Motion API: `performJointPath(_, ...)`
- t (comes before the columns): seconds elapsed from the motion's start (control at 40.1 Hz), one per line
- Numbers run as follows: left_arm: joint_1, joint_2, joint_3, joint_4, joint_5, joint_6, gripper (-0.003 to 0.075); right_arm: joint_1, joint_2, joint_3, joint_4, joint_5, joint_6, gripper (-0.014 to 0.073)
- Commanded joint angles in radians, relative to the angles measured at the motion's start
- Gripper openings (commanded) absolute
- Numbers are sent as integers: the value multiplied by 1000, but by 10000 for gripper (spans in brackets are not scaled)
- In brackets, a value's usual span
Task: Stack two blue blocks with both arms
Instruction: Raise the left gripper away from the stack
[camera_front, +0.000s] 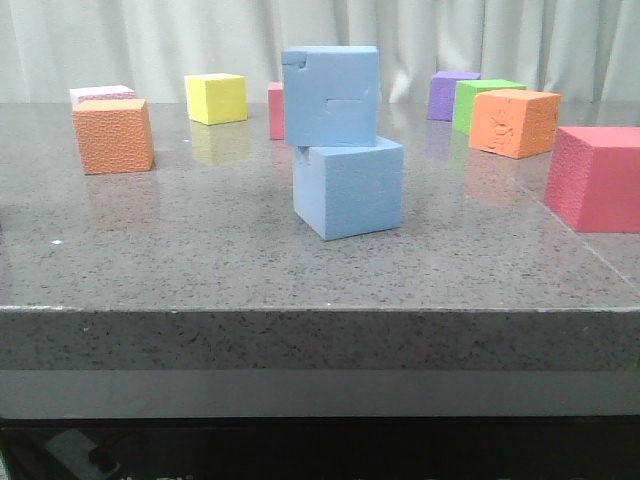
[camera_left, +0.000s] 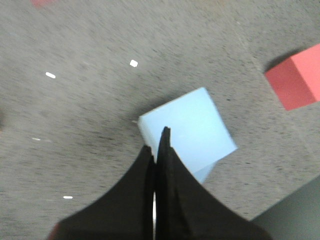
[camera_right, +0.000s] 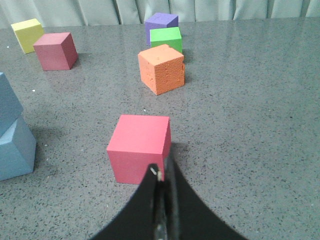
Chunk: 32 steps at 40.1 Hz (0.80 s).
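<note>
Blue blocks are free of both grippers: the left gripper (camera_left: 156, 150) has its jaws pressed together, empty, hovering above the stack, and the right gripper (camera_right: 162, 172) is likewise closed on nothing, near a pink cube (camera_right: 139, 147) off to the side. Mid-table, the notched blue block (camera_front: 331, 96) sits on the plain blue block (camera_front: 349, 187), twisted slightly, so corners overhang. I judge the stacking done, arms clear to avoid nudging it.

Left claw (camera_left: 156, 145) has its fingers pressed together (nothing between them); right claw (camera_right: 162, 172) likewise closed, empty.
</note>
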Motion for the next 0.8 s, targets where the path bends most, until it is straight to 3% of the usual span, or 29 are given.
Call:
performJointPath(0.0,-4,-92,-33,79,29,28,-18,-7,4,-28,1,-76,-10,-69)
performJointPath(0.274,-4,-253,40,112,29,67,-18,-7,4,-28,1,-76,-10,-69)
performJointPath(0.474,-4,-468,264,180,-7,67,-18,-7,4,-28,1,-76,-10,-69)
performJointPath(0.773,-4,-888,696,219,-318,65,-18,-7,4,-28,1,-76,-10,-69)
